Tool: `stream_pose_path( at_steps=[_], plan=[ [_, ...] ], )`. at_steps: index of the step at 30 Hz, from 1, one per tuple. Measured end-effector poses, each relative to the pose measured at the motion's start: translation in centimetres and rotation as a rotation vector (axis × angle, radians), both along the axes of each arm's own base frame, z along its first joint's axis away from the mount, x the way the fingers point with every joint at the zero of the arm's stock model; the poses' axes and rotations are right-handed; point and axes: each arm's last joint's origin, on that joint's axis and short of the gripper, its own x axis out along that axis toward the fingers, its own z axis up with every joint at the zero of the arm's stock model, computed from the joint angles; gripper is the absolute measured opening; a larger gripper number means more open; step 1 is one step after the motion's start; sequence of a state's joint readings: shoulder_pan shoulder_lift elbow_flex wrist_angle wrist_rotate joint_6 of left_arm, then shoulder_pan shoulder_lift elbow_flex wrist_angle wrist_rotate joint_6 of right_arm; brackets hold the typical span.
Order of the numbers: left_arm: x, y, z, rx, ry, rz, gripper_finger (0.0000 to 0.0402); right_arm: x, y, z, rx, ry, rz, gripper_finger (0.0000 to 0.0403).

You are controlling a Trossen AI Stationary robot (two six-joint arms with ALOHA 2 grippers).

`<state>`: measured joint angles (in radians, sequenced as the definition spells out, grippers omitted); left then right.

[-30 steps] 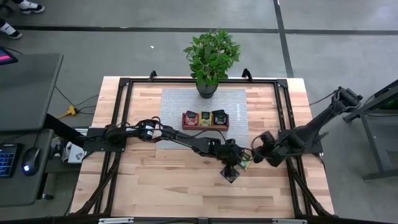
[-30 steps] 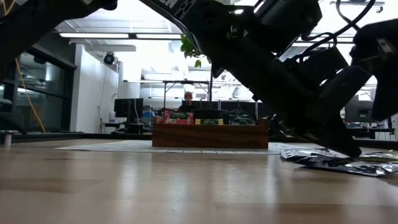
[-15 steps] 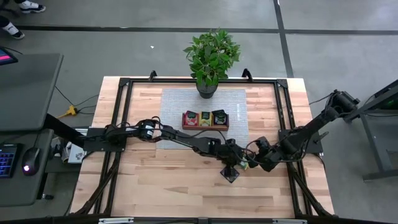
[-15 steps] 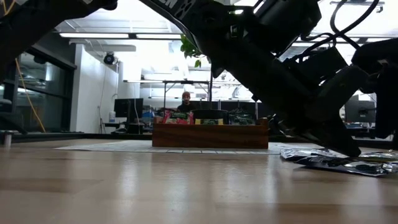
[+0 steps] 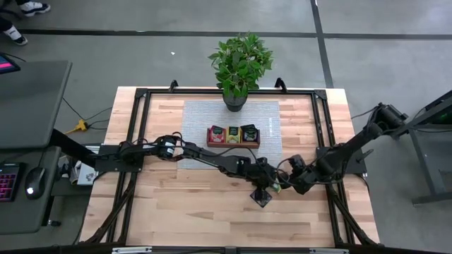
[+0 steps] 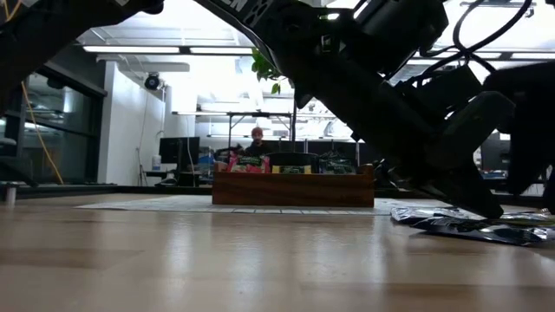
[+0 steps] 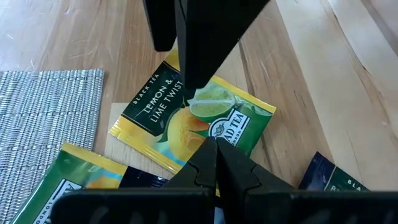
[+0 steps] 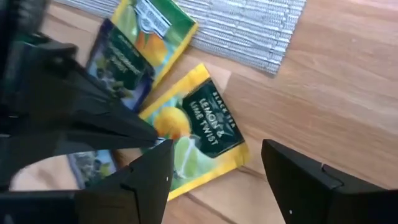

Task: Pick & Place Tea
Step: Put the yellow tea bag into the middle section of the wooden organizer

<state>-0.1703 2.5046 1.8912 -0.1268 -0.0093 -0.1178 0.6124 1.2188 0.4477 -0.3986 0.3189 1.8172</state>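
A yellow-and-green "Lemon & Lime Twist" tea sachet (image 7: pixel 180 112) lies flat on the wood right of the table's middle (image 5: pixel 277 186), among other loose sachets: a green-yellow one (image 8: pixel 155 18), a dark one (image 8: pixel 115 56) and a blue one (image 7: pixel 329 180). My left gripper (image 7: pixel 216 144) is shut, its tips on the lemon sachet. My right gripper (image 8: pixel 217 177) is open just to the right, above the same sachet (image 8: pixel 202 134), one finger on either side of its near edge. I cannot tell whether the right gripper touches it. My left gripper has its shut fingertips (image 7: pixel 214 152) set down on the printed face of the lemon sachet, near its middle (image 7: pixel 214 127). The fingers come slanting down from the table's left side. The sachet lies flat on the table under them.
A brown wooden tray (image 5: pixel 233 143) with sachets in its three compartments stands on a grey mat (image 5: pixel 205 116) at mid-table. A potted plant (image 5: pixel 239 63) stands at the mat's far edge. A black frame (image 5: pixel 321 127) runs along the table's sides.
My right gripper has moved toward the table's left and near edge and come down over the loose sachets beside the left gripper, and it has opened. The left gripper and the sachets have kept still.
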Motion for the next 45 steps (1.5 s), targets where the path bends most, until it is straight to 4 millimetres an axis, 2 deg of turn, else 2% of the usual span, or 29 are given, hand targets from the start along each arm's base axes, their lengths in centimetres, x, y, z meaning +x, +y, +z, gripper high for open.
stream_pose_path(
  at_steps=[4,10,14,30,39,45],
  plan=[
    [0.0,0.0,0.0,0.000,0.000,0.000,0.0000,0.4,0.3,-0.9,-0.007,0.039,-0.007,0.0238],
    [-0.1,0.0,-0.2,0.000,0.016,-0.007,0.0000,1.2,0.7,-1.5,-0.014,-0.014,-0.009,0.0237],
    [-0.2,0.0,-0.2,-0.005,0.020,-0.014,0.0000,1.2,0.8,-1.5,-0.005,-0.019,-0.004,0.0219],
    [-0.1,0.0,-0.2,-0.013,0.019,-0.012,0.0000,1.2,0.9,-1.6,0.026,0.007,0.036,0.0011],
    [0.0,-0.1,0.0,-0.016,0.000,-0.032,0.0001,1.2,0.9,-1.6,0.010,0.019,0.081,0.0001],
    [0.9,-0.4,2.2,-0.059,-0.015,-0.154,0.0001,1.1,1.0,-1.6,0.007,0.030,0.110,0.0001]
  ],
)
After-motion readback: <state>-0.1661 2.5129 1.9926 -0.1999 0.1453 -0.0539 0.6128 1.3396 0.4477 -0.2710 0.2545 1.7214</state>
